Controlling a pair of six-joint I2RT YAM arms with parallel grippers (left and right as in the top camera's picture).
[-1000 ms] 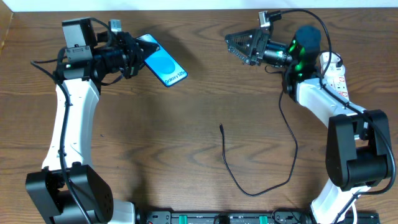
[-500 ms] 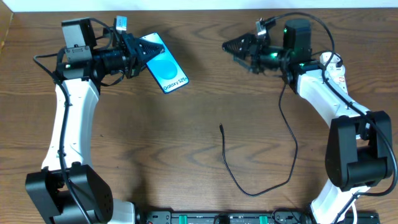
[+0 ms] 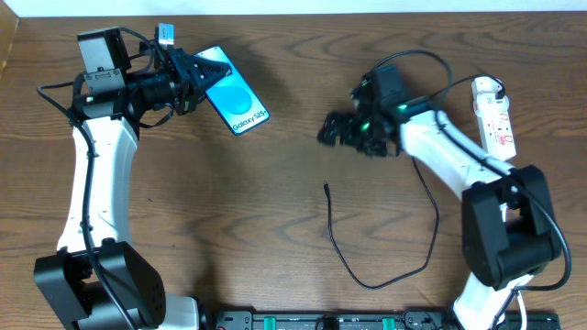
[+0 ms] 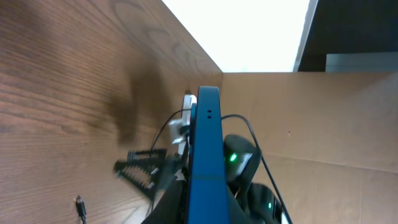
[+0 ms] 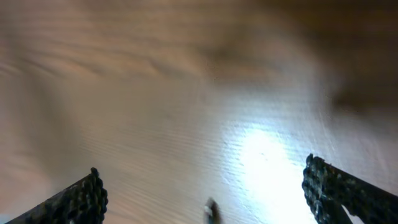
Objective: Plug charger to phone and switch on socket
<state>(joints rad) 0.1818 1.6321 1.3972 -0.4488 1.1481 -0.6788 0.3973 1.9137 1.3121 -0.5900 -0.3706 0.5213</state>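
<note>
Across the overhead view, looking down on a dark wooden surface (image 3: 229, 229) carrying everything. Along its left side, tracing the left arm (image 3: 92, 183), white and black, running from the near edge and bending right at the far end. On the opposite side, following the right arm (image 3: 449, 165) from the near right corner up and inward toward the middle.

At the far left, gripping the phone (image 3: 236, 94) in the left hand (image 3: 209, 71), clamped tight on one short end. Holding it slanted, blue screen and light circle facing the overhead camera, the words "Galaxy S25" sitting near the free end (from the left wrist, catching the phone (image 4: 205, 143) only as a thin blue edge, standing upright in mid picture and seemingly clear of the wood).

At the far right edge, lying flat just beyond the right arm: the socket (image 3: 493, 115), white with red marks, well apart from the phone.

Near the middle, hovering over bare wood: the right hand (image 3: 328, 131), spread wide and grasping nothing. From the right wrist, showing its fingers (image 5: 81, 199) at the two lower corners, with blurred wood grain between.

Trailing loose over the surface: the charger (image 3: 332, 234), a thin black cable looping toward the near edge and back up toward the right arm. Resting at its free end, on the near side of the right hand and not touching it: the small plug tip (image 3: 326, 189).
</note>
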